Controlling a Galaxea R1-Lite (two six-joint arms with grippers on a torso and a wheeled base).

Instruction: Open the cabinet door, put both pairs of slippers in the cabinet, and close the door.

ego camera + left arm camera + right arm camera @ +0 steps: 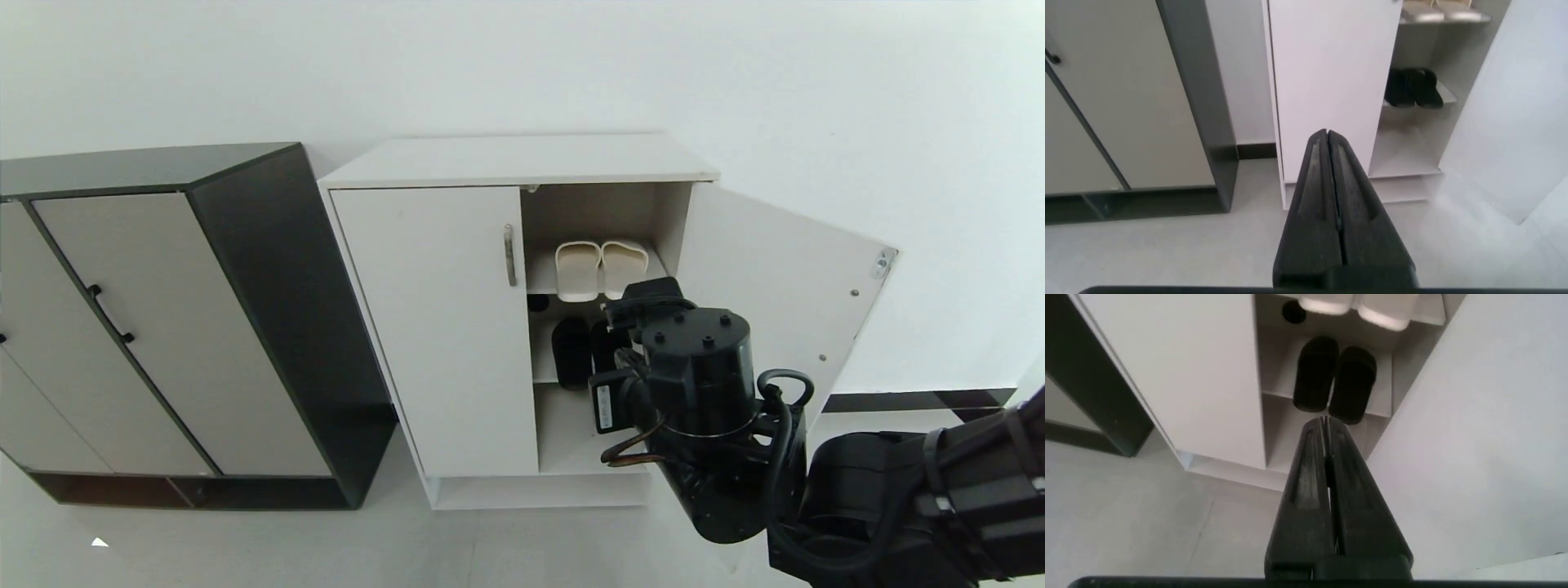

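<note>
Inside white two-door cabinet (514,159): lying side by side on top shelf, pair of cream slip-on slippers (600,268); lying on mid shelf right below, pair of black slippers (571,351). Standing wide open, R cabinet door (775,278); sitting shut, L door (441,327) w/ metal bar handle (509,255). Hovering just in front of open compartment, near black pair, R gripper (1325,425), clenched & holding nothing. Hanging further back, facing cabinet front above floor, L gripper (1327,139), also clenched, empty. Standing beside on L, dark grey cabinet (269,286) w/ pale doors.
</note>
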